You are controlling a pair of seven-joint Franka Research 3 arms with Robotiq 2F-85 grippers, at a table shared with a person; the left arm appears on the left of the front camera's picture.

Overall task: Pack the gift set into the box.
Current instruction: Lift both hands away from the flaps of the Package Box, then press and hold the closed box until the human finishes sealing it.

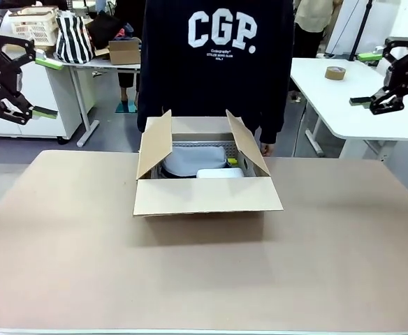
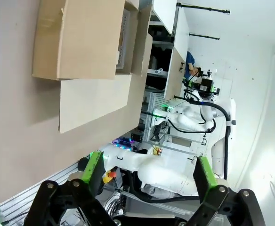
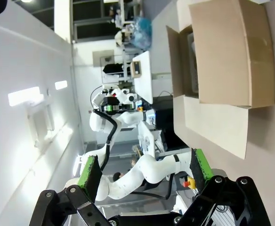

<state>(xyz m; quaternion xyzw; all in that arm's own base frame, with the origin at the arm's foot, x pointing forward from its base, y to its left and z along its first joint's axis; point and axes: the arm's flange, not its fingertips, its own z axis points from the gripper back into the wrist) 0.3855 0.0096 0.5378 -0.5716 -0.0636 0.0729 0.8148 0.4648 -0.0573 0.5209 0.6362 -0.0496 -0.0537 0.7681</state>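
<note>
The left gripper (image 1: 48,87) is hanging high over the table's left side, fingers spread and empty. The right gripper (image 1: 365,80) is mirroring it on the right, also spread and empty. Inward and down from both, the box (image 1: 207,197) is sitting mid-table, long side running left to right, side flaps standing, near flap folded out toward the robot. The gift set (image 1: 205,165) is lying inside, grey rounded piece (image 1: 190,158) behind, white piece (image 1: 220,172) in front. Neither arm looks nearer, so closing the flaps probably means each taking its own side.
</note>
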